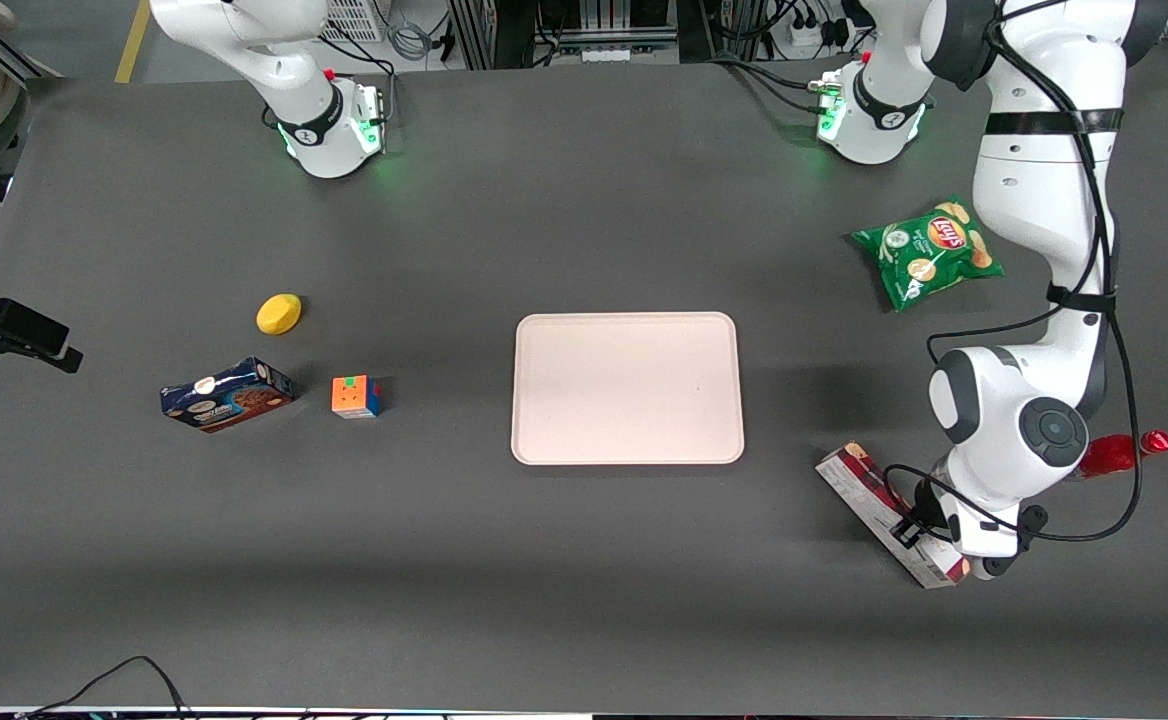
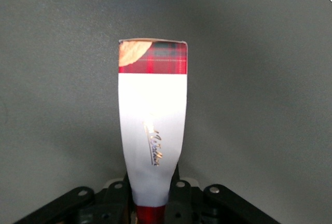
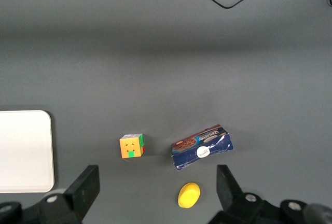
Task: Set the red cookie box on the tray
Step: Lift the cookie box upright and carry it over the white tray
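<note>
Red cookie box (image 1: 889, 512) is held in the gripper near the tray (image 1: 628, 388), toward the working arm's end. Gripper (image 2: 152, 203) is clamped on its broad sides — probably light, stiff cardboard w/ slick print, so hold mid-length, gently, or walls may dent.

We see the gripper (image 2: 151, 203) around the red cookie box (image 2: 151, 125), while the arm covers part of the red bottle (image 1: 1124, 450) beside it.
</note>
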